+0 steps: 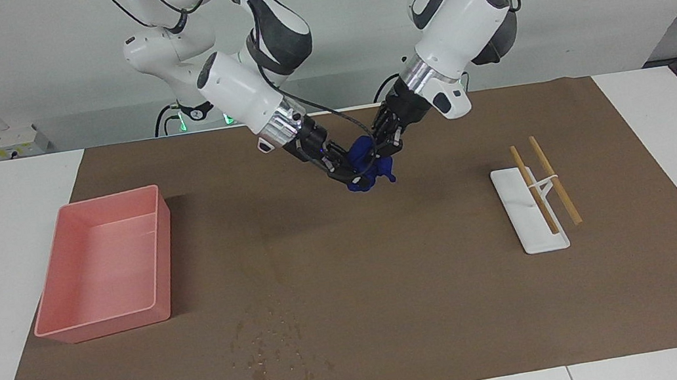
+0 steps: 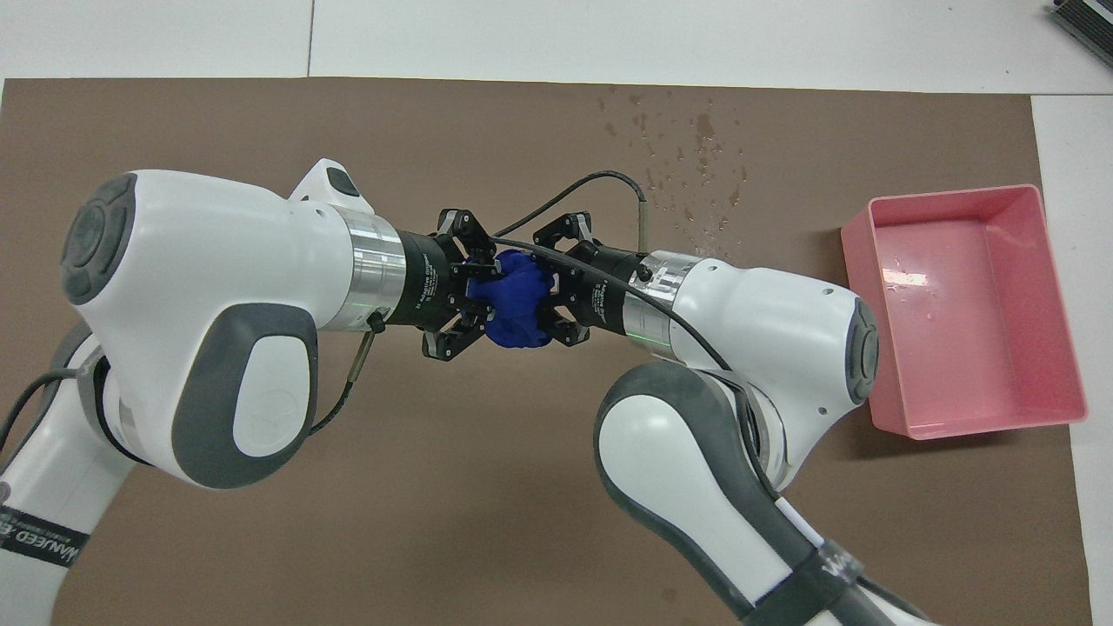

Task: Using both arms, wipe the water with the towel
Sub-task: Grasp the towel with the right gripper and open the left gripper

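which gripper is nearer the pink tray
Right. The right gripper is on the towel's side toward the pink tray; the left gripper is on the towel's other side, toward the chopstick rest.
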Controlling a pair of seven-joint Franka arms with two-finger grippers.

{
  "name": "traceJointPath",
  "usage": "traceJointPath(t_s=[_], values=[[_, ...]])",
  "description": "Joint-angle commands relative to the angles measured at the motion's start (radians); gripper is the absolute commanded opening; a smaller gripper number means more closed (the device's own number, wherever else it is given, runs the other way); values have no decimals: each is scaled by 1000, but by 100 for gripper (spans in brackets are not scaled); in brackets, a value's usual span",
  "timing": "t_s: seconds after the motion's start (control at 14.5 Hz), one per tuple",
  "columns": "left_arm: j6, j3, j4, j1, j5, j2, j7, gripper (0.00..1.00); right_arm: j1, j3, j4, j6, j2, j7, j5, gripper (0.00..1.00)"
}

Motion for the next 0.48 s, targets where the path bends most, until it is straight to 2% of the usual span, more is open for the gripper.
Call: traceJointPath(t_s=[0.0, 0.14, 0.28, 0.41], values=[[18, 12, -26, -32, -24, -28, -9, 100, -6, 8, 3, -9, 0, -60, 17, 0], [16, 14, -20, -30, 16, -25, 0, 100, -8, 6, 2, -21, -2, -90, 4, 0], [24, 14, -3, -21, 195, -15, 62, 100, -19, 0, -9, -84, -9, -193, -12, 0], [22, 23, -3, 8, 260, -13, 176, 100, -55, 0, -20, -125, -17, -274, -30, 0]])
